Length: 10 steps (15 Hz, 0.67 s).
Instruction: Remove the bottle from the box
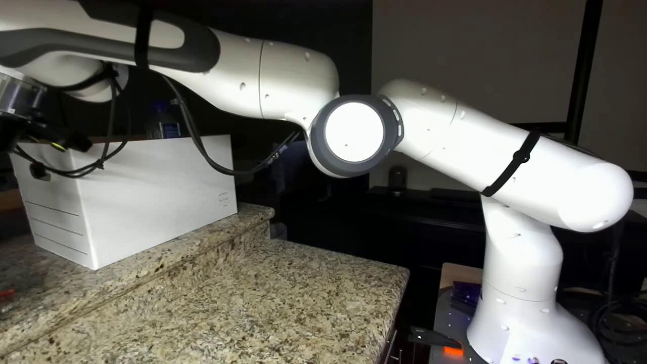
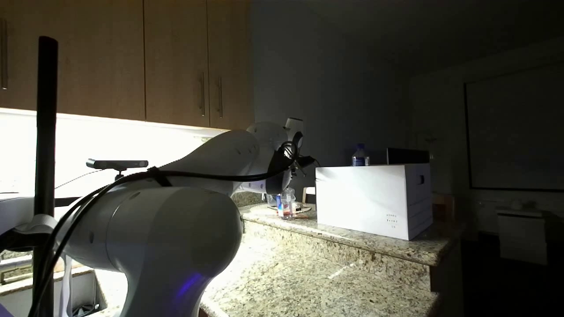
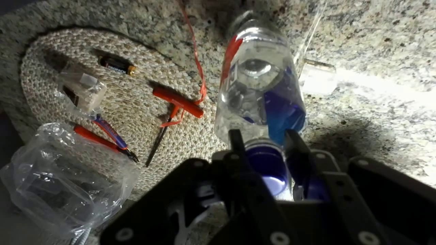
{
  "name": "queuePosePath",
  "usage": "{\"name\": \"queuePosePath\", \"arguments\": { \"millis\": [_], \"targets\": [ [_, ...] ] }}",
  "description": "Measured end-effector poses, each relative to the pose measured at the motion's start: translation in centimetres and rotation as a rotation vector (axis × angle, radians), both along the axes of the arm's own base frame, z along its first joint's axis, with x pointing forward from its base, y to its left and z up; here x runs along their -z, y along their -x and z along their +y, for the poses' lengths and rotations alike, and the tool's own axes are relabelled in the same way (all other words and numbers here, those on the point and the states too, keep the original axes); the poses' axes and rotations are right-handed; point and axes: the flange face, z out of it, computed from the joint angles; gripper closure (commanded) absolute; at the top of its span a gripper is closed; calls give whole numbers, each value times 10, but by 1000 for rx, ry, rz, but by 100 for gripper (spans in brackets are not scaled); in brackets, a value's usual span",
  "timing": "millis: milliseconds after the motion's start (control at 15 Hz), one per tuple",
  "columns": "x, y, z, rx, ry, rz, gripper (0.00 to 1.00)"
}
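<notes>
1. The gripper is closed on the blue cap of a clear bottle, its jaws on either side.
2. That bottle is outside the white box, beyond one end and apart from it. Whether its base touches the raised tabletop, I cannot tell.
3. Only the wrist view makes out what lies nearby: a woven mat carrying a battery, a red T-handled tool and pliers, with a large plastic bag over its edge.
4. Only the exterior views show the box. In both, a second bottle, blue-capped, rises above its rim; whether it is inside or behind, I cannot tell.
5. In an exterior view the arm rises from its base, bends at the elbow and stretches across the box, the wrist angled down.
6. In an exterior view the gripped bottle shows just below the wrist.
</notes>
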Motion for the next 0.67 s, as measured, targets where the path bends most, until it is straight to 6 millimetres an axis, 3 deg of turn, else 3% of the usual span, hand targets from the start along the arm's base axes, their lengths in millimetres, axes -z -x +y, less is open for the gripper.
{"name": "queuePosePath", "arguments": {
  "millis": [67,200,533,667],
  "targets": [
    [3,-2,-3,4,-8,9,39],
    [6,-5,-7,7,-33,27,36],
    [2,-3,-5,0,-89,54,6],
    [1,-2,-3,-5,-99,59,0]
  ]
}}
